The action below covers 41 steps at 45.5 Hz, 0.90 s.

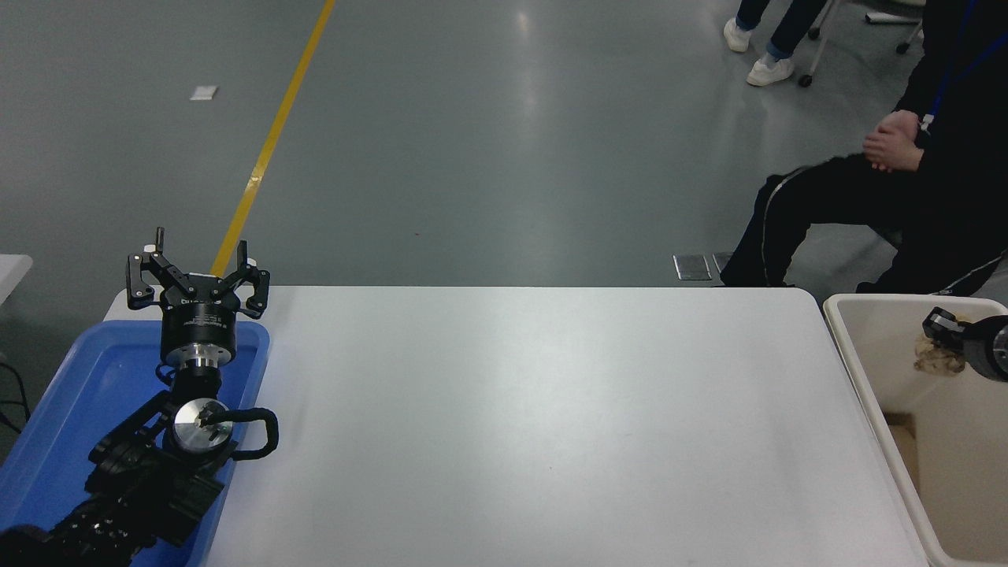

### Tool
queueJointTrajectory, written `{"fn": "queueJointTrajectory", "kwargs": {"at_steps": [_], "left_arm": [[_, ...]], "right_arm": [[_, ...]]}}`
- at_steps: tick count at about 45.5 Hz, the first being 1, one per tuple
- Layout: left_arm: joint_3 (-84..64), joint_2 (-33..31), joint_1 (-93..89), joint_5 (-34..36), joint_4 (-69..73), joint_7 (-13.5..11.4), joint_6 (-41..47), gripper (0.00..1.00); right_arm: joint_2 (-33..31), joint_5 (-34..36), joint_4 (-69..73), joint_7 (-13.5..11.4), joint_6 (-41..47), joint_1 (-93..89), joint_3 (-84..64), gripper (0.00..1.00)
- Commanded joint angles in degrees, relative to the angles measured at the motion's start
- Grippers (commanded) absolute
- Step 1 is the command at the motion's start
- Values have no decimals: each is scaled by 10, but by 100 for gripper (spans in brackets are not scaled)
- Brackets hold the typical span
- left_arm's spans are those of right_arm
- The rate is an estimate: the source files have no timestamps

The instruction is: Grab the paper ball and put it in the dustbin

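Right claw [945,331] at right edge, inside mouth of dustbin [846,346], mostly cut off by frame; grip on paper ball [937,360] still holds. Ball visible just under claw, within bin walls, touching it. Step: placing, lowering stage, not yet releasing. Next move calls for parting grip fully, then lifting clear of rim. Left claw [197,272] parked, spread wide, over blue tray [47,417] at surface [535,409] lower left.

Lab or workshop floor: grey sealed concrete [472,118], yellow floor line [272,138], white table [535,425].
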Motion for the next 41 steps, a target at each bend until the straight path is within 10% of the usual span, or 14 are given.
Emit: {"fn": "queueJointTrajectory", "kwargs": {"at_steps": [1, 12, 15, 17, 41], "left_arm": [[0, 1, 0, 0, 0, 0, 0, 99], [0, 1, 0, -1, 0, 0, 0, 99], [0, 1, 0, -1, 0, 0, 0, 99], [0, 1, 0, -1, 0, 0, 0, 99], [0, 1, 0, -1, 0, 0, 1, 99]], "right_arm": [[38, 4, -55, -2, -83, -78, 43, 0], [49, 30, -53, -1, -92, -88, 42, 0], [48, 30, -48, -1, -94, -86, 43, 72], [48, 30, -44, 0, -88, -84, 43, 100], [40, 30, 21, 3, -90, -58, 67, 100]]}}
